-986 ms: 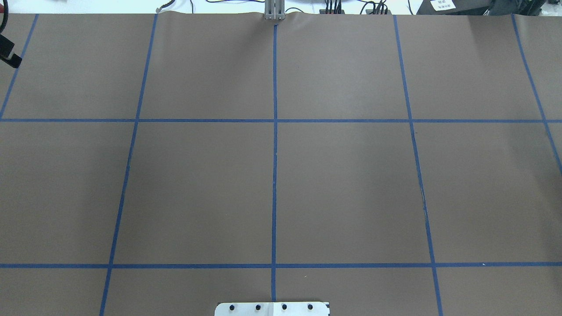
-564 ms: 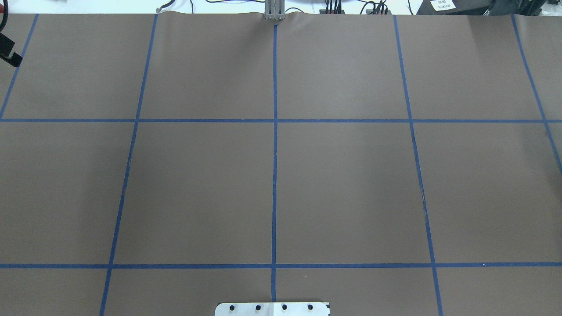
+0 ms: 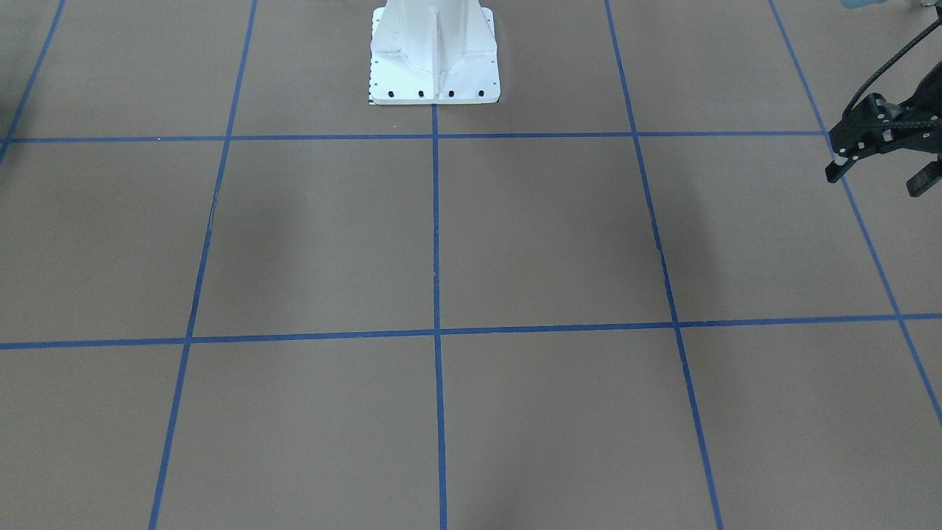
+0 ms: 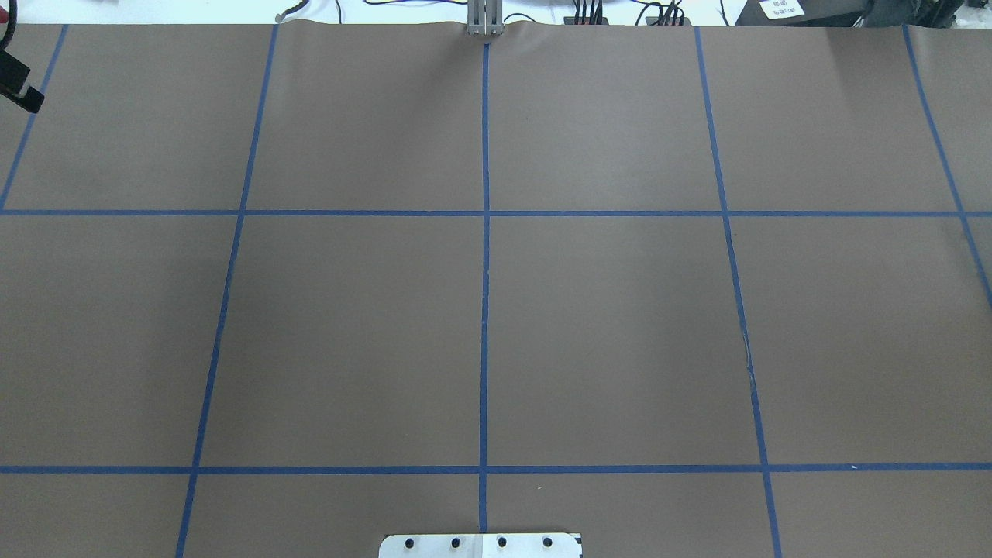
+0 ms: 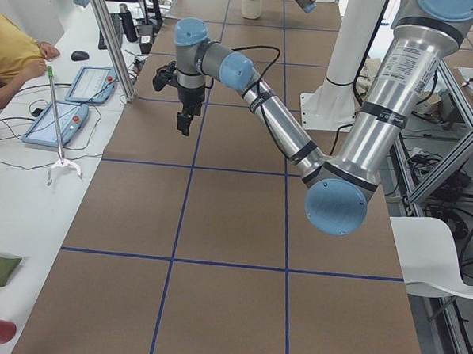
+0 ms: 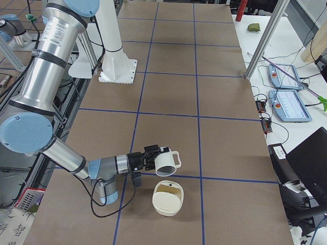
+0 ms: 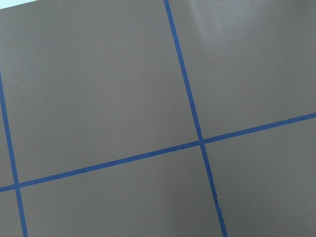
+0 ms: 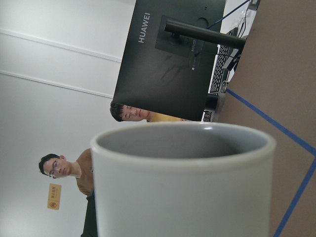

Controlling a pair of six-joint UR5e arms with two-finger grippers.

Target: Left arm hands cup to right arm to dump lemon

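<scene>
The cup (image 6: 164, 164), a smooth, glazed cream-white mug with a squared loop handle, is seen at the tip of the right gripper (image 6: 153, 160) at the table's right end. It is tipped on its side, with the round mouth turned down and toward the side camera and the handle on the far side. In the right wrist view the thick rounded rim and matte grey inside of the cup (image 8: 182, 192) fill the lower frame. The fingers are clenched on the mug. The lemon cannot be made out in any view.

Just beside the tipped mouth, a cream rounded-square container (image 6: 167, 198) stands on the table (image 4: 604, 325), near a line of blue tape (image 4: 485, 310). The table is covered in flat brown paper divided into large rectangles by the tape.

The left gripper (image 3: 879, 178), black and carried on a holed bracket, is held above the table's left end. Its two fingers are spread apart and nothing is gripped between them. The left arm (image 5: 271, 119), of brushed silver tube with pale blue caps, is stretched out over the paper.
</scene>
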